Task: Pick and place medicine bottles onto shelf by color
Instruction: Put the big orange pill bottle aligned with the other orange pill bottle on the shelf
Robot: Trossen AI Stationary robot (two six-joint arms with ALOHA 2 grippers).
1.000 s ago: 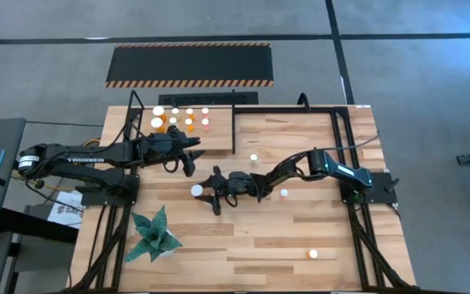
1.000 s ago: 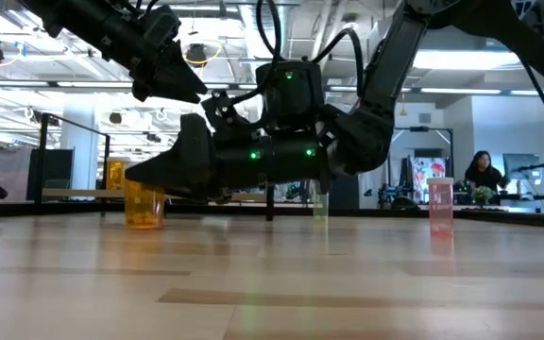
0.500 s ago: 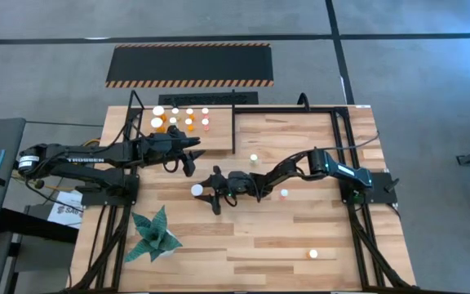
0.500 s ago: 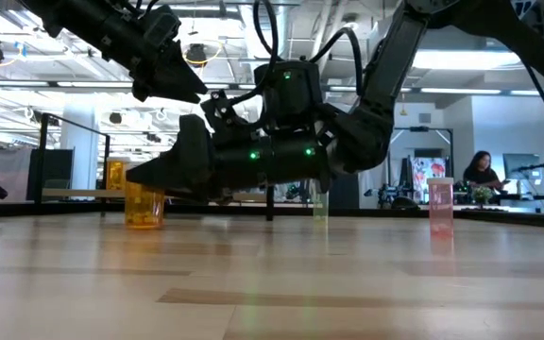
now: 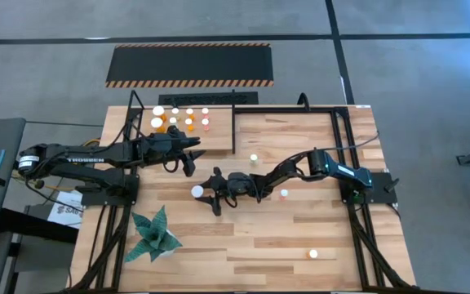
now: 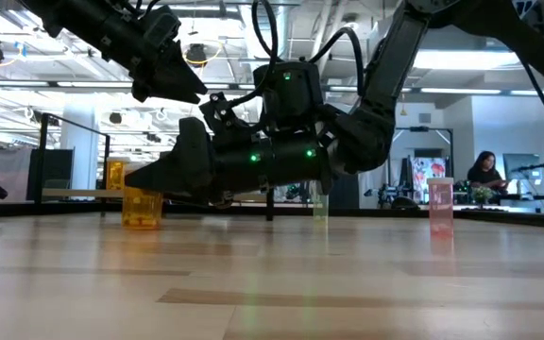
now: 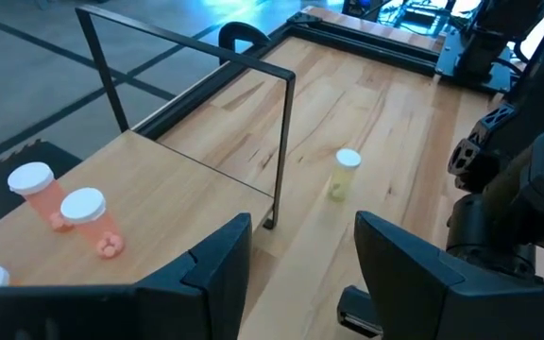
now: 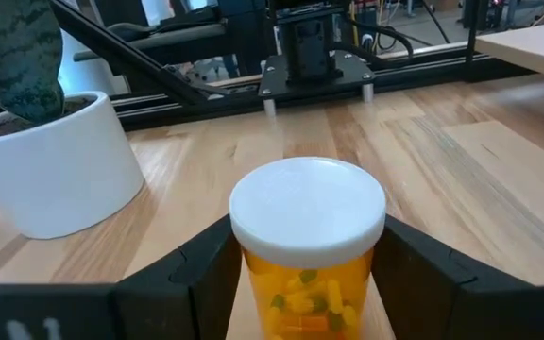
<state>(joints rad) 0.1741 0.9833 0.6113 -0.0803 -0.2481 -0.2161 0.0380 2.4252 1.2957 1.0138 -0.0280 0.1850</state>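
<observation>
While both arms reach over the wooden table (image 5: 243, 245), the right gripper (image 5: 206, 191) sits low at mid-table with a white-capped orange bottle (image 8: 307, 253) standing upright between its two fingers (image 8: 195, 274). The fingers flank the bottle's body closely on either side; whether they press it or have just parted from it cannot be told. The same bottle shows from above as a white cap (image 5: 197, 190) at that gripper's tip, and in the low view (image 6: 142, 206) it rests on the tabletop. Ahead of this gripper stands a white pot (image 8: 50, 165) holding a green plant (image 5: 153, 234). The shelf (image 5: 182, 131), a pale board with black rails, lies beyond and to the side of the left gripper (image 5: 192, 158), which hovers at the shelf's near edge with its fingers (image 7: 213, 269) partly apart and nothing between them. On the shelf, just behind the left gripper, stands a cluster of white-capped bottles (image 5: 180, 118), two pinkish ones (image 7: 85, 219) among them. One small bottle (image 7: 344, 173) stands alone ahead of the left gripper; two more (image 5: 284, 193) (image 5: 313, 254) stand well behind the right gripper.
</observation>
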